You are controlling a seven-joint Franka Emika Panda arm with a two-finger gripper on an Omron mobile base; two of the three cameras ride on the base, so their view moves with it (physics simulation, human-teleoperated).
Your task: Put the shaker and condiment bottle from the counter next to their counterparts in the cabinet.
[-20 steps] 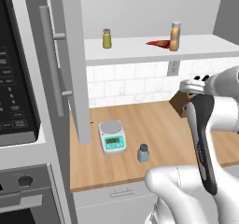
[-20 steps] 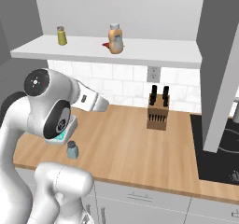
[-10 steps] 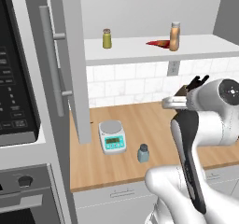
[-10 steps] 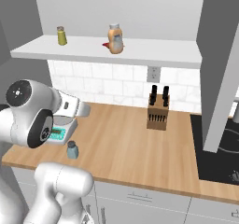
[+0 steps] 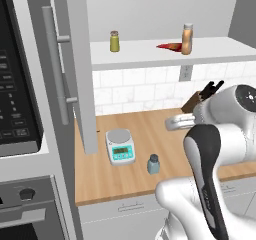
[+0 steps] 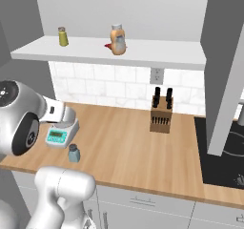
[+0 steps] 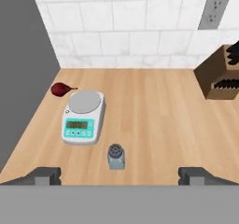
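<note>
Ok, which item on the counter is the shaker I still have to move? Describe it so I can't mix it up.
Start at the light-brown wood-plank counter and find the white kitchen scale with a teal display near the open grey cabinet door. Just in front of the scale, toward the counter's front edge, stands the small pale blue-grey shaker with a dark grey perforated cap; it is the only jar on the worktop, and far smaller than the wooden knife block.

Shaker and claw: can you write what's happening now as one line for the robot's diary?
claw: open, holding nothing | shaker: upright on counter, between the fingertips in hand view, beside scale | orange bottle: on cabinet shelf
</note>
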